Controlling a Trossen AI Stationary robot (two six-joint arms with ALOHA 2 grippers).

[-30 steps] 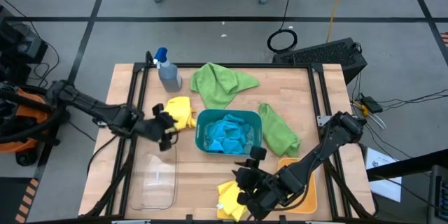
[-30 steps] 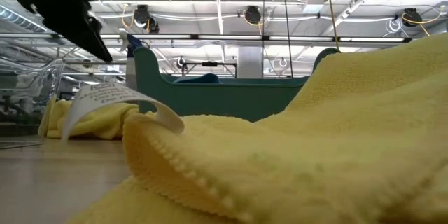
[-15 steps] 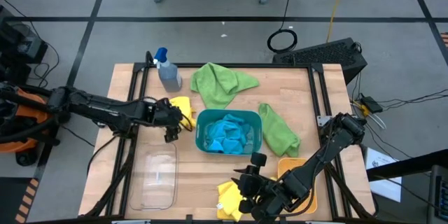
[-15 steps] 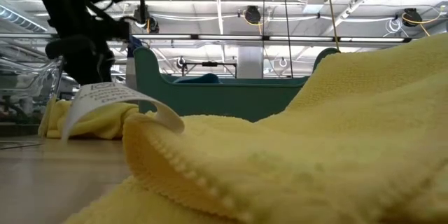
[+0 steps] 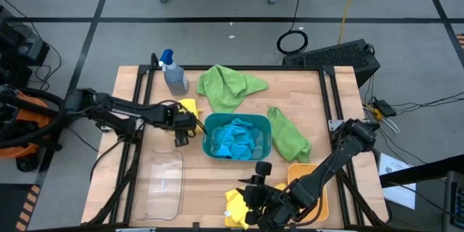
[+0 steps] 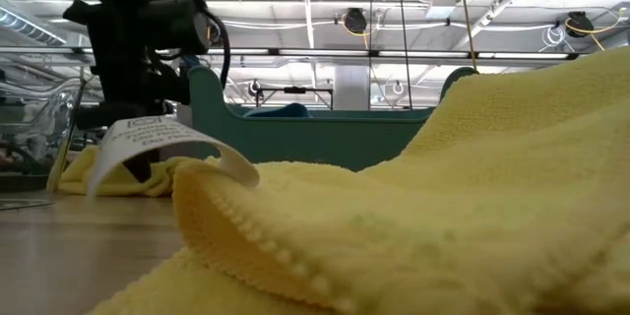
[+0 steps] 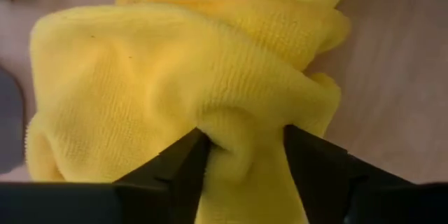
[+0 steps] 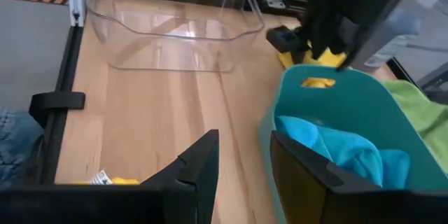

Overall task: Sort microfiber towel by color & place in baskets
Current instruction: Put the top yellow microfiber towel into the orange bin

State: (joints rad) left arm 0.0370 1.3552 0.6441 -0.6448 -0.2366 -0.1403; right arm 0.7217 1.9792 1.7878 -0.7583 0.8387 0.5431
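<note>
A crumpled yellow towel (image 5: 190, 106) lies on the table just left of the teal basket (image 5: 208, 143), which holds blue towels (image 5: 235, 138). My left gripper (image 5: 188, 120) is down on that yellow towel, half open and closing on it. The second yellow towel (image 5: 235, 204) lies at the near edge and fills the low view (image 6: 443, 217), its white tag (image 6: 148, 138) sticking up. My right gripper (image 5: 252, 188) hovers over it, open (image 8: 243, 140), touching nothing. Two green towels (image 5: 228, 85) (image 5: 290, 134) lie flat on the table. The clear basket (image 5: 161, 185) and the orange basket (image 5: 299, 170) stand near the front. My left gripper is closing on a raised fold (image 7: 241, 147) of the yellow towel between its two fingers (image 7: 175, 171), the cloth bulging out beyond them. The fingers come down slanting from the table's left. The rest of the towel (image 6: 98, 172) still lies bunched on the table.
A grey spray bottle with a blue top (image 5: 172, 72) stands at the far left, just beyond the left gripper. My right arm lies over much of the orange basket. Bare wood shows between the clear basket (image 8: 175, 35) and the teal basket (image 8: 336, 87).
My left gripper has come down onto the yellow towel beside the teal basket. The towels and baskets have stayed where they were.
</note>
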